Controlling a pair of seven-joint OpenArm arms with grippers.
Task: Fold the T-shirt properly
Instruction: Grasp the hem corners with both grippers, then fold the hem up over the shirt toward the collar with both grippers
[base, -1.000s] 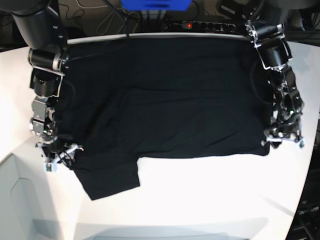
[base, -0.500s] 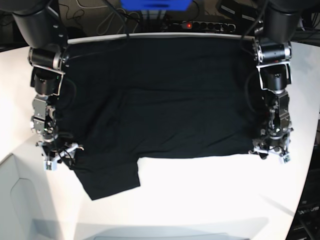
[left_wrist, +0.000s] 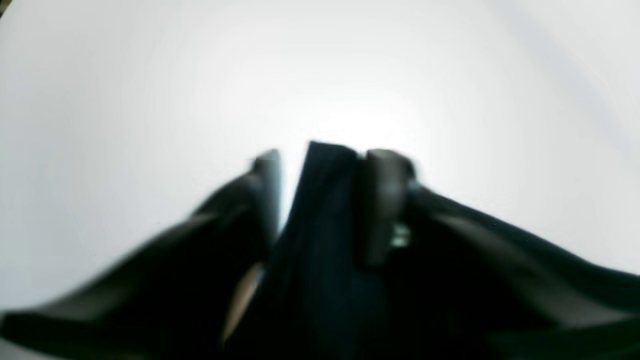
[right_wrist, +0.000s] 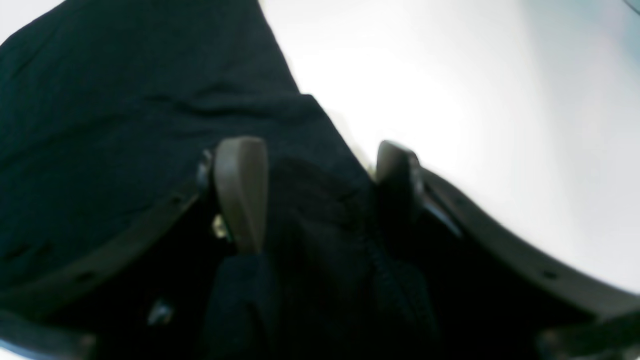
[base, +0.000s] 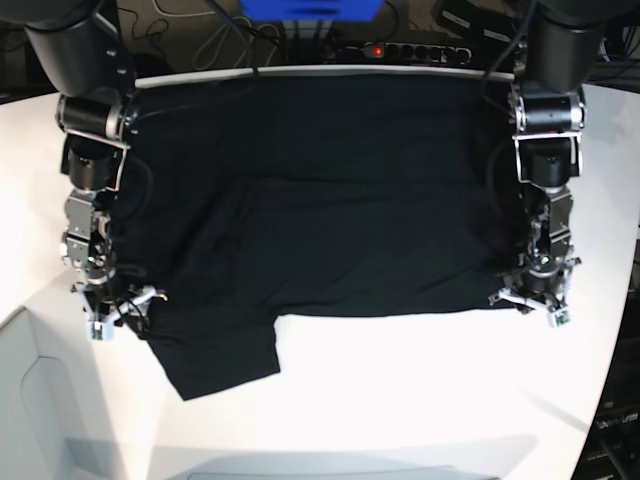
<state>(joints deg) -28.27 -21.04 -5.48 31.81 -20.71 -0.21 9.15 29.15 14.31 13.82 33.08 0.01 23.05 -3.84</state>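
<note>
**Q:** Where's the shirt, and what have you got of it?

**A:** The T-shirt (base: 320, 210) lies spread plain-side up across the white table (base: 400, 400), one sleeve poking out toward the near edge on my right side. My left gripper (left_wrist: 320, 165) sits at the near hem corner with a ridge of black cloth standing between its fingers, but one finger shows a gap beside the fabric, so I can't tell if it's clamped yet. My right gripper (right_wrist: 320, 165) straddles the cloth edge by that sleeve, fingers spread wide, gripping nothing.

**Q:** What could spoil it?

**A:** I judge a lopsided lift: if my left side pinches and my right doesn't, the hem drags crooked and the fold skews. A thin pinch could also slip out.

**Q:** Anything in the way?

**A:** Cables, a power strip (base: 410, 50) and a blue box (base: 310, 8) sit beyond the far edge, near the shirt's far side; the table in front lies bare.
</note>
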